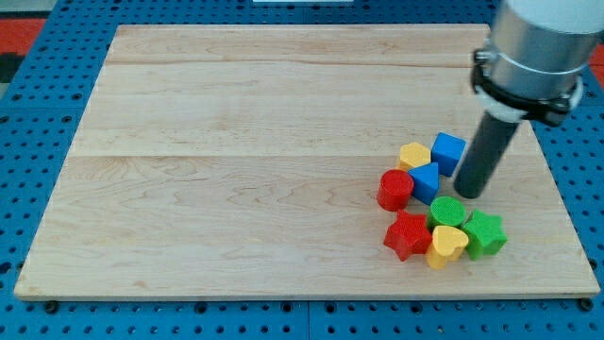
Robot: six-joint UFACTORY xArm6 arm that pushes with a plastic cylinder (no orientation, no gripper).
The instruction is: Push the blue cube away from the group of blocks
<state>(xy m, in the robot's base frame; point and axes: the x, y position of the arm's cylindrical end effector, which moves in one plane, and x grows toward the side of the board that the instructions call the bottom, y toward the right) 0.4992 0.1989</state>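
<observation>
While the wooden board (283, 142) lies mostly bare to the left, my tip (469, 194) sits just right of the blue cube (448, 149), a bit nearer. The cube is at the group's far edge, beside a yellow block (414, 156). My rod has no jaws to open.

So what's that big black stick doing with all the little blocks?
That stick is a robot arm's rod. My tip sits just to the view's right of the blue cube, close beside it. The cube is still bunched with the other blocks, next to a yellow block and a blue triangular block. The job is nudging it away.
</observation>
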